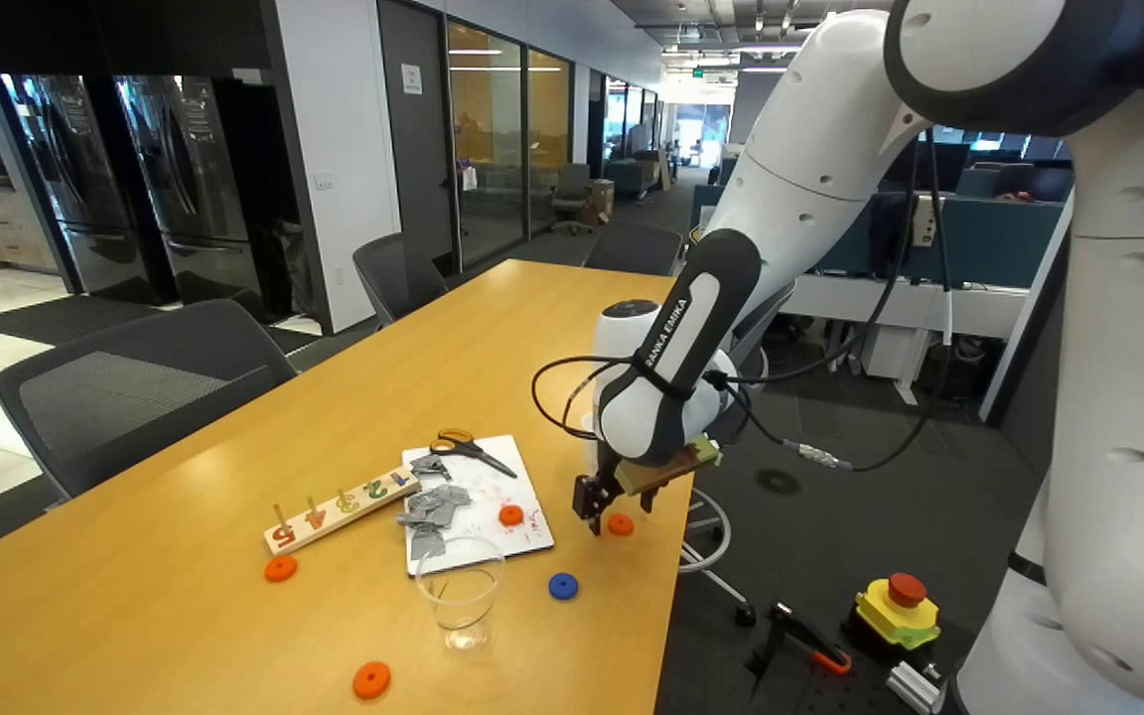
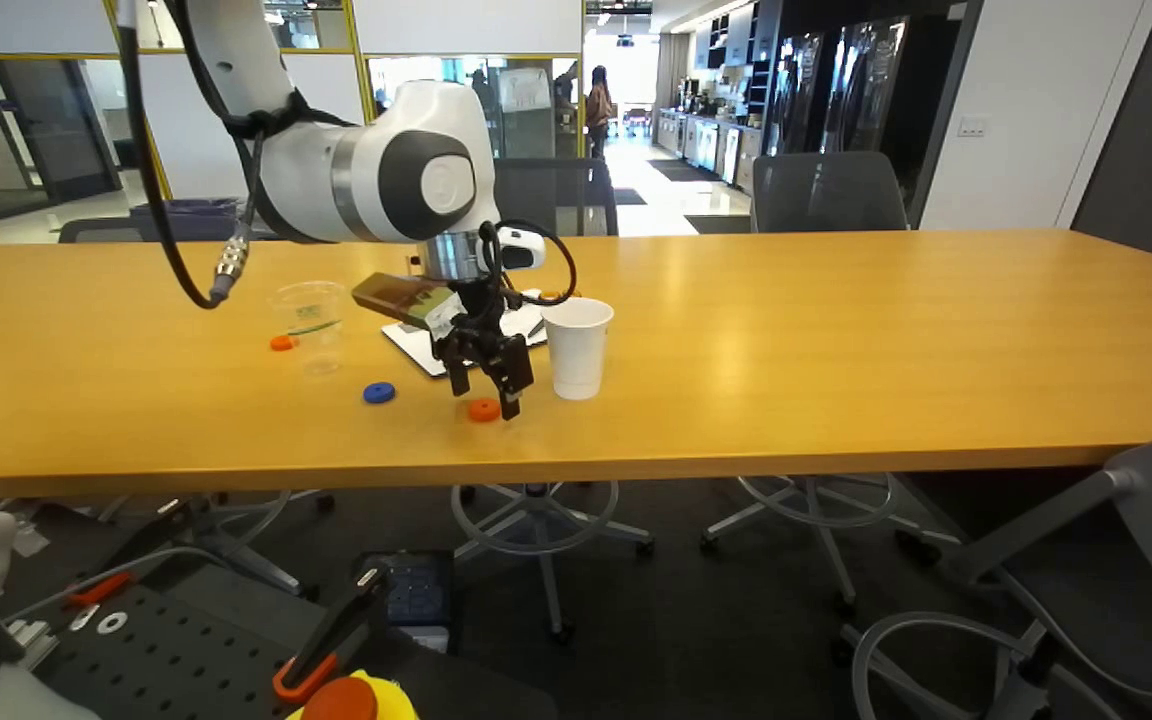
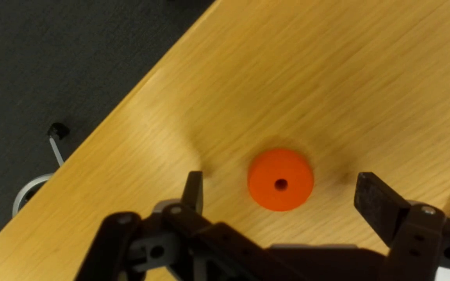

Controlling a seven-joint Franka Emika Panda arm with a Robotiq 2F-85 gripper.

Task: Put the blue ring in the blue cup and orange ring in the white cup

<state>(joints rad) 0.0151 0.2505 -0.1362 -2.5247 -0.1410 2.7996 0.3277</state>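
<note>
Two cups stood upright on the tabletop (image 1: 493,357): the see-through blue cup (image 1: 463,618) and the opaque white cup (image 2: 578,355). Blue cup: thin line showed through the wall, couldn't tell whether inside it, on the plastic or behind. White cup: mouth up, wall hid the interior, so contents unknown. It stood near the gripper (image 3: 279,184), on the side away from the blue ring (image 1: 563,586). Gripper was spread wide, low over the tabletop, one of its fingers (image 3: 371,199) on either side of an orange ring (image 3: 280,169). Wrist view had bare wood between ring and each finger, so apart from both. Blue ring lay flat on the tabletop between blue cup and gripper, touching neither. Five rings in view, all outside the cups. A second orange ring (image 1: 510,514) lay on the white board (image 1: 488,485), a third ring (image 1: 280,568) just beside the 5 end of the wooden number strip (image 1: 346,508), a fourth ring (image 1: 371,680) on the tabletop near the blue cup. Board also carried scissors (image 1: 473,451) and grey scraps (image 1: 433,504). Strip's far end reached the board's edge, couldn't tell if it overlapped.
</note>
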